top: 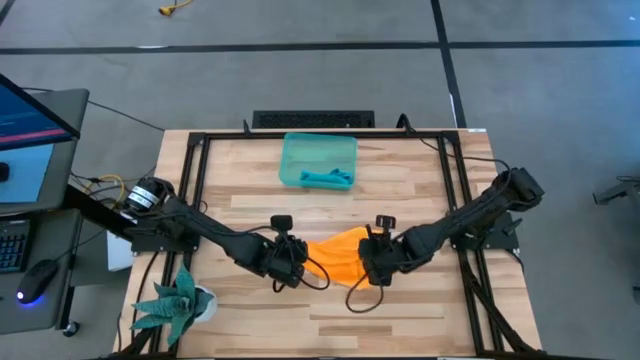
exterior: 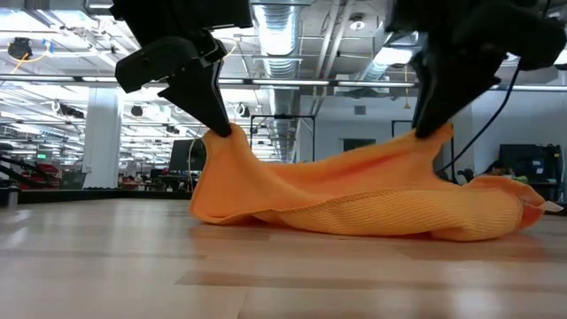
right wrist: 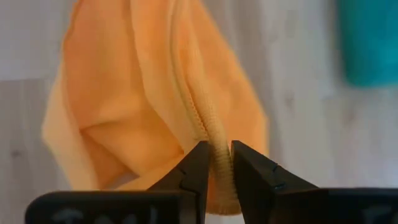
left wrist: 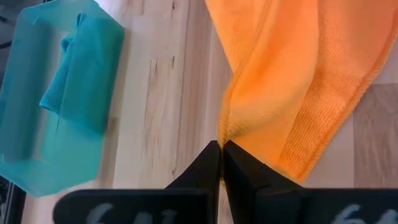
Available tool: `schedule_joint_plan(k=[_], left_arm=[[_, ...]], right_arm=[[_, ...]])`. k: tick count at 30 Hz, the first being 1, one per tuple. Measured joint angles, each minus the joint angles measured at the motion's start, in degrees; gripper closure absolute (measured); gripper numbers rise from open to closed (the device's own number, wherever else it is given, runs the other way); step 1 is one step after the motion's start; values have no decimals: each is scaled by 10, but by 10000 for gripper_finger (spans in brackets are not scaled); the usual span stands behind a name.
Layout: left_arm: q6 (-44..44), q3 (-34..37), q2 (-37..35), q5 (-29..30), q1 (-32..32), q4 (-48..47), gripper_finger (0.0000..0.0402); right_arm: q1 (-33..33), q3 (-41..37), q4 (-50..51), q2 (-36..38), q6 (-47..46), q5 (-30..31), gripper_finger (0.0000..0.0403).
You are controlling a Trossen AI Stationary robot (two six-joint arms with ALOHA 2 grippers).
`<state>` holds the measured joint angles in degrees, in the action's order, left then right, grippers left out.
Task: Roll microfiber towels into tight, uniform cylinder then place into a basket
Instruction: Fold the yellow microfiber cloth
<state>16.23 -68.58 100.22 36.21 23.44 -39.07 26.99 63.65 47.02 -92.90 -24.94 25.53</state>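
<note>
From above, the pale wooden table (top: pixel 400 310) carries the teal basket (top: pixel 318 160) near its far edge with the blue towel (top: pixel 330 179) lying inside, while my left gripper (top: pixel 291 262) and my right gripper (top: pixel 372 263) meet at either end of the orange towel (top: pixel 338 256) near the table's middle, a potted plant (top: pixel 176 303) at the near left corner. At table height, the orange towel sags between two lifted corners under my arms. My left wrist view shows my left jaws pinched fully together on the towel's edge; my right wrist view shows my right jaws slightly parted around a hemmed fold, though whether they grip it I cannot tell.
</note>
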Motion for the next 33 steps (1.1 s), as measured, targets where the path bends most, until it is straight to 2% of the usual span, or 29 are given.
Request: schedule_joint_plan(k=[5, 9, 22, 29, 33], left_arm=[[-8, 0, 0, 0, -1, 0, 395], [-8, 0, 0, 0, -4, 2, 395], [-7, 0, 0, 0, -14, 14, 395], [9, 0, 0, -23, -14, 13, 395], [15, 0, 0, -29, -14, 13, 395]], right_arm=[[51, 11, 25, 13, -2, 102, 310], [78, 12, 28, 29, -26, 139, 310], [81, 11, 36, -24, -61, 114, 310], [81, 11, 39, -81, -52, 89, 309], [81, 11, 55, -118, -32, 89, 295]])
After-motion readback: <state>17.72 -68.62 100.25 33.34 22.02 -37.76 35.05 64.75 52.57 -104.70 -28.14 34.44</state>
